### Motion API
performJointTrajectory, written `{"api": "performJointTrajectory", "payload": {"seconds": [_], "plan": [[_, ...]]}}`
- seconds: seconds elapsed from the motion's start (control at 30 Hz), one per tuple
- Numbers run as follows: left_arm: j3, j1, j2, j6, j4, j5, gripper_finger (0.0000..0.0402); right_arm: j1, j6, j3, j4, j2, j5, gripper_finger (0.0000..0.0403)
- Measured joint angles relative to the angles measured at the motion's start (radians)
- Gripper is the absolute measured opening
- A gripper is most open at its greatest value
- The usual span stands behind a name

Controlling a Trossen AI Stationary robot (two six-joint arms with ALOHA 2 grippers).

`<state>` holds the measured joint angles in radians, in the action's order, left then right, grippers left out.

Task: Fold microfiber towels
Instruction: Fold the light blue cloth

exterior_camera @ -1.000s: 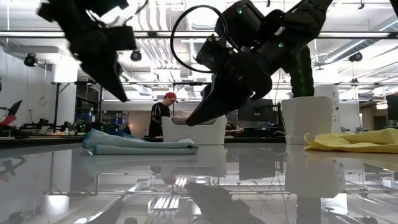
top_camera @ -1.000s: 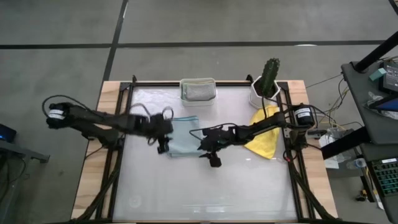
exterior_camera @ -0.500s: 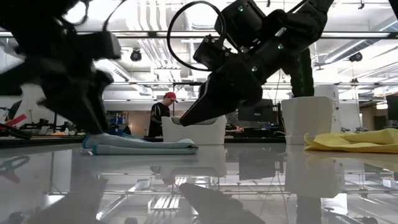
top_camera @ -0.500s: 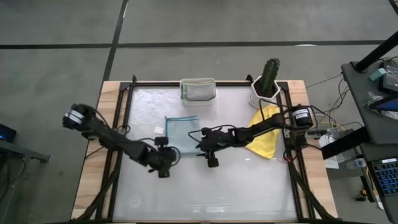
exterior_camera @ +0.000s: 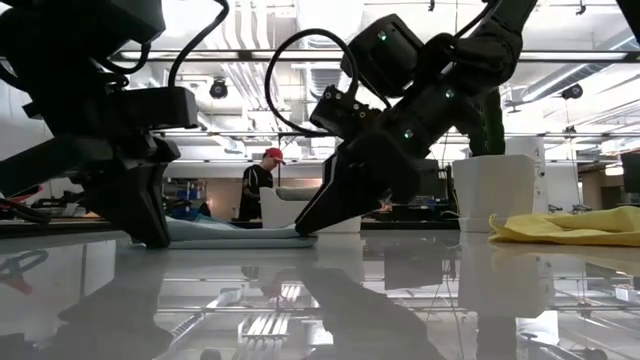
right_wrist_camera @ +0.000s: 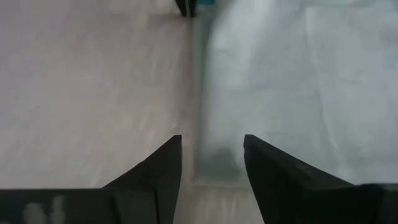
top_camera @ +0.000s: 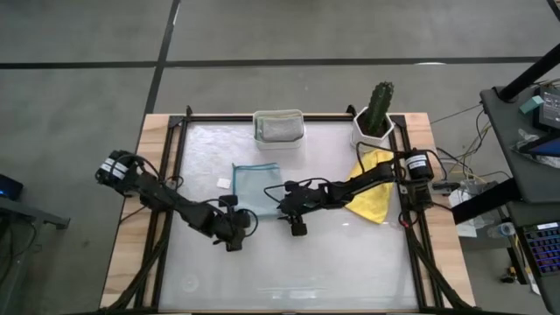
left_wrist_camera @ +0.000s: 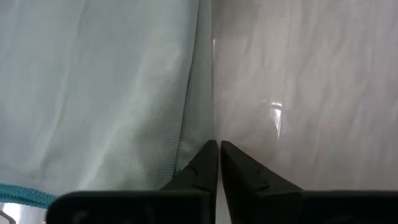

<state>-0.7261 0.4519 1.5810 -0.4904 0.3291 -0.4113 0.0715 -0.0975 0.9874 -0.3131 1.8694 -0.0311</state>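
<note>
A pale blue-grey towel (top_camera: 257, 187) lies folded flat on the table's middle. My left gripper (top_camera: 236, 220) is down at its near left corner, shut, with the tips on the towel's side edge in the left wrist view (left_wrist_camera: 217, 147). My right gripper (right_wrist_camera: 211, 152) is open at the near right corner (right_wrist_camera: 214, 168), one finger on either side; whether it touches the cloth, I cannot tell. A yellow towel (top_camera: 373, 194) lies crumpled at the right edge. More towels sit in the white tub (top_camera: 278, 127). My left gripper is shut on the pale towel's side edge (left_wrist_camera: 206, 127), close to the near left corner, slanting down from the table's near left. The fingers hide how much cloth and how many layers they have. The towel lies flat on the table.
A cactus in a white pot (top_camera: 376, 118) stands at the far right corner, beside the yellow towel. A small white tag (top_camera: 225, 183) lies left of the pale towel. The near half of the table (top_camera: 289, 271) is bare. A person (exterior_camera: 258, 190) stands in the room behind.
My left gripper has swung from above the towel's left edge toward the table's near edge and come down to the towel's near left corner. My right gripper has dipped a little lower over the near right corner. The towel has stayed where it was.
</note>
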Motion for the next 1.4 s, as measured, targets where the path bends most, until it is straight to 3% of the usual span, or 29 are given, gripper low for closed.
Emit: {"api": "performJointTrajectory", "payload": {"seconds": [0.37, 0.7, 1.4], "plan": [[0.002, 0.0, -0.001, 0.0, -0.012, 0.008, 0.0001, -0.004, 0.005, 0.0, 0.001, 0.0, 0.016, 0.0154], [0.002, 0.0, -0.001, 0.0, -0.012, 0.008, 0.0001, -0.004, -0.006, 0.0, -0.005, 0.0, 0.013, 0.0017], [0.011, 0.0, -0.01, -0.027, -0.005, 0.037, 0.0001, 0.016, -0.008, 0.0, 0.203, -0.082, 0.0, 0.0009]]}}
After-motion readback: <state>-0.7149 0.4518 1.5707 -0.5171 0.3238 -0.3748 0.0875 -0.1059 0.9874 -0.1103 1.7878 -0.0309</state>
